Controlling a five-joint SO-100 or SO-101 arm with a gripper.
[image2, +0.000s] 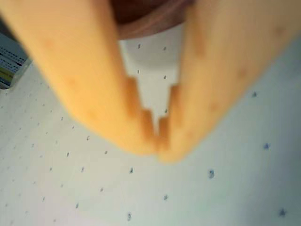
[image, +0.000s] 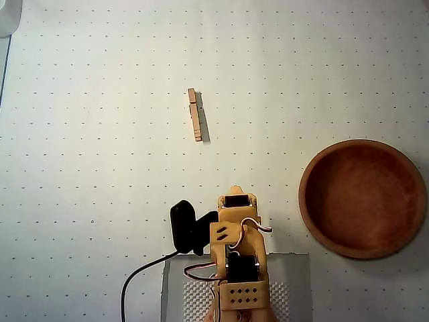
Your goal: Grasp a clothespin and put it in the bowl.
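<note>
The clothespin [image: 194, 114] is a slim light-tan wooden pin lying flat on the white dotted mat, above centre in the overhead view. The reddish-brown wooden bowl [image: 362, 198] stands at the right and holds nothing; a piece of its rim [image2: 146, 26] shows at the top of the wrist view. My orange arm [image: 238, 255] is folded at the bottom centre, well below the clothespin and left of the bowl. In the wrist view my gripper [image2: 157, 141] is shut with its tips touching and nothing between them. The clothespin is out of the wrist view.
The white dotted mat [image: 100, 168] covers the table. A grey base pad [image: 295, 282] lies under the arm. A black cable [image: 137, 278] runs out at the bottom left. A black camera [image: 182, 225] sits on the arm's left side.
</note>
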